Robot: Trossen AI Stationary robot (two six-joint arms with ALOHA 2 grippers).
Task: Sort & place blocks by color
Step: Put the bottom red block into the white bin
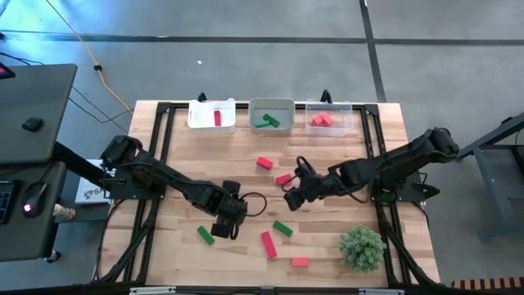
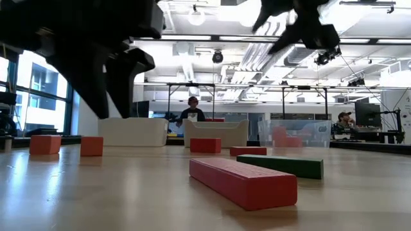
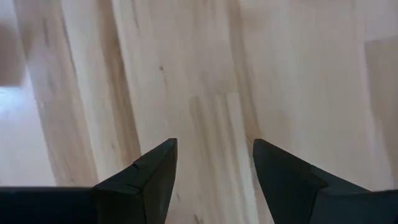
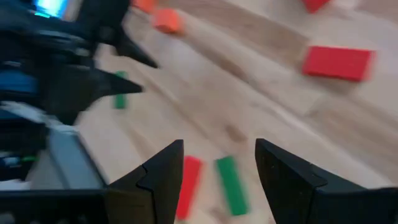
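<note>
My left gripper [image 1: 225, 227] hangs open over bare wood near the table's near edge, just right of a green bar [image 1: 205, 235]; the left wrist view shows only wood between the fingers [image 3: 214, 168]. My right gripper [image 1: 291, 197] is open above the table's middle, beside a red block [image 1: 284, 179]. Another red block [image 1: 264, 163], a green bar [image 1: 282, 229], a red bar [image 1: 268, 243] and a coral block [image 1: 300, 262] lie flat on the table. The right wrist view looks past my right gripper [image 4: 219, 168] at a green bar [image 4: 230, 183] and a red bar [image 4: 186, 177].
Three bins stand along the far edge: the left bin [image 1: 201, 115] holds a red block, the middle bin [image 1: 282, 106] green ones, the right bin [image 1: 340, 115] coral ones. A bushy green plant [image 1: 362, 248] stands at the near right. Two coral blocks [image 2: 92, 145] show in the low view.
</note>
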